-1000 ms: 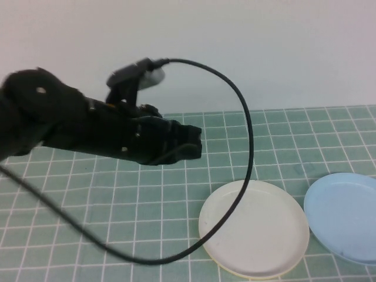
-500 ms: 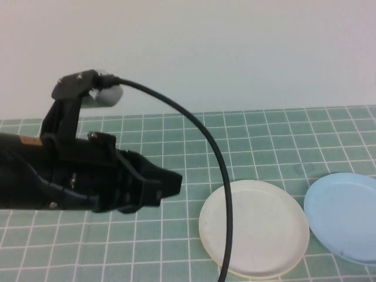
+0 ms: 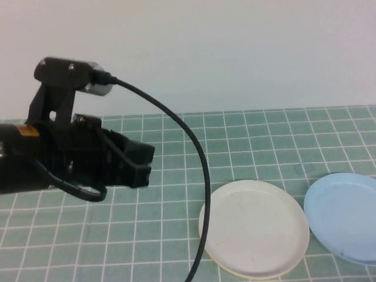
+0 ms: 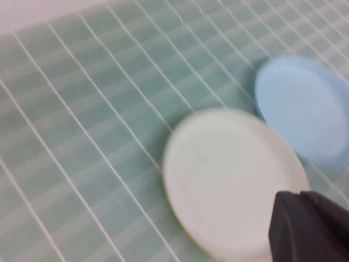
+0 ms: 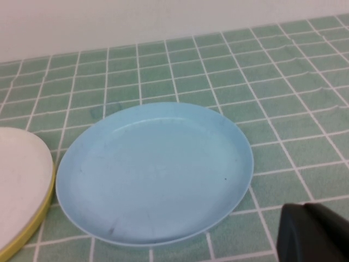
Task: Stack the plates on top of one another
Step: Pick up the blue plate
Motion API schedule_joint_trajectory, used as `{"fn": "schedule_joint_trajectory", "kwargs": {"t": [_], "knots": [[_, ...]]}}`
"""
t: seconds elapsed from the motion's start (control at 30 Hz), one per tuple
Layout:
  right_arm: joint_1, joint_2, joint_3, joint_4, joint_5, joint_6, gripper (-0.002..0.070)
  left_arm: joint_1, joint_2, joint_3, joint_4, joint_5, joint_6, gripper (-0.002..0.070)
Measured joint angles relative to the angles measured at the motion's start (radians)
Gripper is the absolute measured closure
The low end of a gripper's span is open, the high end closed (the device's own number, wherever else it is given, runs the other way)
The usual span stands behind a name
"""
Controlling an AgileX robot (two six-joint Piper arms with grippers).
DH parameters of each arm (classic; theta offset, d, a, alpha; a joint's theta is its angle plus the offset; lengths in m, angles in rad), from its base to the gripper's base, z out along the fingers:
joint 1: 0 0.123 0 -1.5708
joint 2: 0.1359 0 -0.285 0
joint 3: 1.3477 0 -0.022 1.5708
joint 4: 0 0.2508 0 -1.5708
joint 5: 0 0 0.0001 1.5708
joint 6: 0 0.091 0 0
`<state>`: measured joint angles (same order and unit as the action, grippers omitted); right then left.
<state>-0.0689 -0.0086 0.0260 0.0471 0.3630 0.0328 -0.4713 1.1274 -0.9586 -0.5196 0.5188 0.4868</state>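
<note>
A white plate [image 3: 254, 226] lies on top of a yellow plate [image 3: 249, 274], of which only a thin rim shows. To their right, a light blue plate [image 3: 343, 216] rests alone on the green gridded mat, partly cut off by the picture's edge. My left gripper [image 3: 144, 165] hovers shut and empty above the mat, left of the white plate. In the left wrist view its dark tip [image 4: 298, 195] hangs over the white plate [image 4: 218, 169]. My right gripper [image 5: 303, 207] is shut and empty beside the blue plate [image 5: 155, 172], apart from it.
A black cable [image 3: 200, 176] arcs from the left wrist camera down across the white plate's left edge. The pale wall [image 3: 235, 53] bounds the mat at the back. The yellow rim [image 5: 39, 219] sits close beside the blue plate.
My left arm has drawn back to the left, away from the stacked plates, and its wrist has turned. The cable swung with it. The plates have not moved.
</note>
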Motion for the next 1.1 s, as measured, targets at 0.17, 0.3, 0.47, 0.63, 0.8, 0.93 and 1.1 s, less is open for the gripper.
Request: {"fn": "schedule_joint_trajectory", "kwargs": {"t": [0.17, 0.3, 0.47, 0.63, 0.8, 0.93, 1.1], "knots": [[0.0, 0.0, 0.0, 0.0, 0.0, 0.0, 0.0678, 0.039, -0.054, 0.007, -0.029, -0.123, -0.023, 0.0675], [0.0, 0.0, 0.0, 0.0, 0.0, 0.0, 0.0678, 0.12, -0.146, 0.042, -0.031, -0.102, -0.023, 0.0676], [0.0, 0.0, 0.0, 0.0, 0.0, 0.0, 0.0678, 0.202, -0.313, 0.168, -0.048, -0.197, -0.018, 0.0676], [0.0, 0.0, 0.0, 0.0, 0.0, 0.0, 0.0678, 0.268, -0.531, 0.326, -0.067, -0.296, -0.011, 0.0675], [0.0, 0.0, 0.0, 0.0, 0.0, 0.0, 0.0678, 0.337, -0.706, 0.485, -0.067, -0.391, -0.007, 0.0676], [0.0, 0.0, 0.0, 0.0, 0.0, 0.0, 0.0678, 0.377, -0.83, 0.611, -0.067, -0.424, -0.007, 0.0676], [0.0, 0.0, 0.0, 0.0, 0.0, 0.0, 0.0678, 0.383, -0.875, 0.704, -0.092, -0.519, -0.007, 0.0676]]}}
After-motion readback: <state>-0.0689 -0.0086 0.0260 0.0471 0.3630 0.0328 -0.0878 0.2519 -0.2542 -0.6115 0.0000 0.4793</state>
